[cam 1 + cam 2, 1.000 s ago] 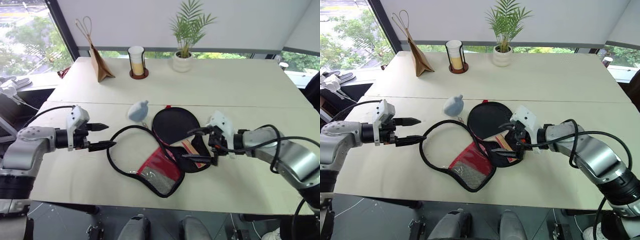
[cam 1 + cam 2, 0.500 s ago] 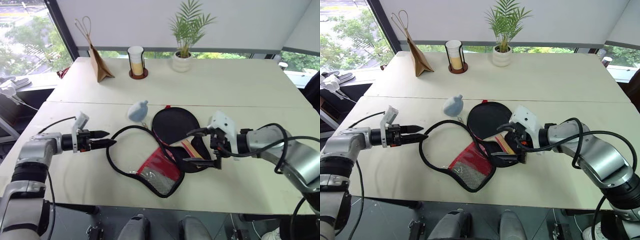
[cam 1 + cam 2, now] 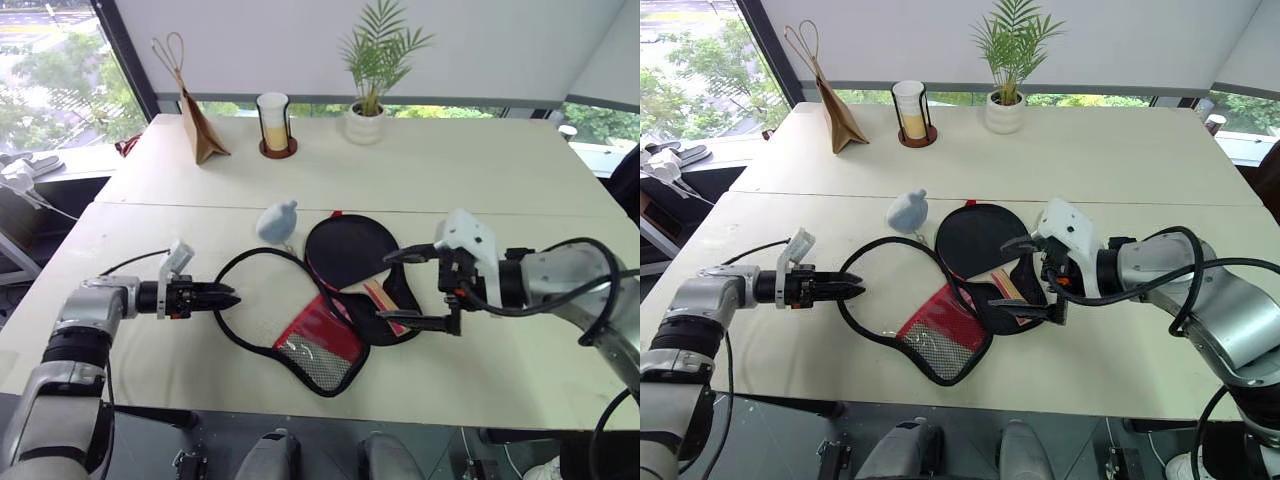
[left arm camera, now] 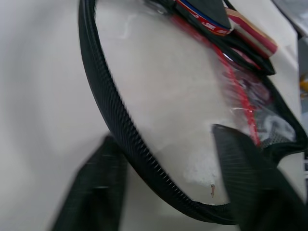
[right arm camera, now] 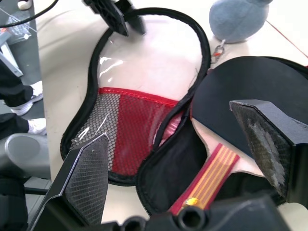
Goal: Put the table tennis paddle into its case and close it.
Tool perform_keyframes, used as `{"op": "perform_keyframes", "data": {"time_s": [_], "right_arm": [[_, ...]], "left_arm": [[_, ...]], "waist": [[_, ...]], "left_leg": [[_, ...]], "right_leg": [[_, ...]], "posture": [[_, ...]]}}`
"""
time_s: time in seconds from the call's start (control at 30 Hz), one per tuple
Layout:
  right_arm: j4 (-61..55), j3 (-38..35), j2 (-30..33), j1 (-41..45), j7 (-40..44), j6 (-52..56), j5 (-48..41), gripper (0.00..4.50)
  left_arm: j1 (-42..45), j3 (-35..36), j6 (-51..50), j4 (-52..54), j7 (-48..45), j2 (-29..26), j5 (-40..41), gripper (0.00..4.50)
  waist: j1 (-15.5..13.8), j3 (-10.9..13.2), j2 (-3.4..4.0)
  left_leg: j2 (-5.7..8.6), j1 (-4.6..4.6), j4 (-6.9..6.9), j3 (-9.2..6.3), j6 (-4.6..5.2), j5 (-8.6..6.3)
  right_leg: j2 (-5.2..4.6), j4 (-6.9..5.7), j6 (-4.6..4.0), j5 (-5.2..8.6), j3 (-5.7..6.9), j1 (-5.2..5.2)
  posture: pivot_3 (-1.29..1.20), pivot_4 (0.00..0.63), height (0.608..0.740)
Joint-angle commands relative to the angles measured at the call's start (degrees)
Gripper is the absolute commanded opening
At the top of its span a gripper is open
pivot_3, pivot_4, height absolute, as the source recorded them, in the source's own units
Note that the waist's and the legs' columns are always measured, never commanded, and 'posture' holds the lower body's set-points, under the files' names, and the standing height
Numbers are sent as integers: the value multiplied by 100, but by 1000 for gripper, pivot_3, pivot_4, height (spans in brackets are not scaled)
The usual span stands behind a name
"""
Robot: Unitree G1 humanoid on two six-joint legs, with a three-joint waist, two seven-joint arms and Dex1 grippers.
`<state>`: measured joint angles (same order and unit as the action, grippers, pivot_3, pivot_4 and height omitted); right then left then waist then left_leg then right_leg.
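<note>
The case (image 3: pixel 318 338) lies unzipped on the table. Its flap, ringed by black zipper edging (image 4: pixel 113 125), is spread out to the left, and the red mesh section is nearest me. The table tennis paddle (image 3: pixel 345 250) rests on the case's other half, with its dark blade farther from me and its striped handle (image 5: pixel 214 175) in the black lower part. My left gripper (image 3: pixel 228 297) is low at the flap's left rim, about half open, its fingers (image 4: pixel 243 178) on either side of the edging. My right gripper (image 3: pixel 390 288) hovers open over the handle, holding nothing.
A grey-blue plush toy (image 3: pixel 276 222) sits just behind the case. At the far side of the table stand a brown paper bag (image 3: pixel 200 128), a cup in a holder (image 3: pixel 272 125) and a potted plant (image 3: pixel 366 112). The table's front edge runs close below the case.
My left gripper has sunk toward the table and rolled. Its fingers have narrowed around the case's zipper edging. My right gripper has lifted a little and stays open.
</note>
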<state>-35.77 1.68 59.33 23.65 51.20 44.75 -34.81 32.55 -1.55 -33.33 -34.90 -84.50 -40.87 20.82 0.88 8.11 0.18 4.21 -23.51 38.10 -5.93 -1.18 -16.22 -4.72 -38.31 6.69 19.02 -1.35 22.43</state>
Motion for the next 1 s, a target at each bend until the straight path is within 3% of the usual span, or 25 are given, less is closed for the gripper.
{"op": "perform_keyframes", "data": {"time_s": [0.03, 0.07, 0.1, 0.3, 0.6, 0.9, 1.0], "right_arm": [[-54, -207, 45, 3, 8, -40, 65, 4500], [-42, -217, 47, -14, 5, -47, 80, 4500], [-23, -229, 46, -31, -5, -52, 99, 4500], [211, -420, 88, -79, -37, -115, 234, 4500], [477, -836, 208, -146, -8, -233, 467, 4500], [515, -1285, 148, -100, -205, -55, 358, 4500], [505, -1443, 237, -188, -202, -32, 408, 4500]], "left_arm": [[-30, 182, -423, 457, -191, -85, 348, 643], [-41, 237, -579, 561, -192, -89, 452, 175], [-56, 297, -739, 703, -187, -100, 563, 81], [36, 694, -1911, 1575, 203, 67, 1329, 81], [814, 1730, -4319, 1405, 2362, 1218, 2303, 81], [1614, 2303, -4405, 644, 3989, 2323, 2313, 81], [1814, 2331, -4510, 499, 4294, 2557, 2363, 993]], "waist": [[2, 0, 0], [-1, 0, 0], [-6, 0, 0], [-14, 0, 0], [-2, -1, -2], [-25, -1, -13], [-21, -1, -14]], "left_leg": [[0, 0, 0, 0, 0, 0], [0, 0, 0, 0, 0, 0], [0, 0, 0, 0, 0, 0], [0, 0, 4, 0, 0, 0], [1, 0, 8, 0, 0, 0], [3, 1, 17, 0, -3, 2], [5, 1, 17, 1, -4, 2]], "right_leg": [[0, 0, 0, 0, 0, 0], [0, 0, 0, 0, -1, 1], [0, -1, 0, 0, -1, 0], [-1, -1, 0, 0, -1, -2], [3, -16, 0, 0, -1, 1], [1, -22, 0, 0, 0, -2], [0, -22, 0, 0, -2, -1]], "posture": [[0, 150, 740], [0, 150, 740], [0, 150, 740], [0, 150, 740], [0, 150, 740], [0, 150, 740], [0, 150, 740]]}}
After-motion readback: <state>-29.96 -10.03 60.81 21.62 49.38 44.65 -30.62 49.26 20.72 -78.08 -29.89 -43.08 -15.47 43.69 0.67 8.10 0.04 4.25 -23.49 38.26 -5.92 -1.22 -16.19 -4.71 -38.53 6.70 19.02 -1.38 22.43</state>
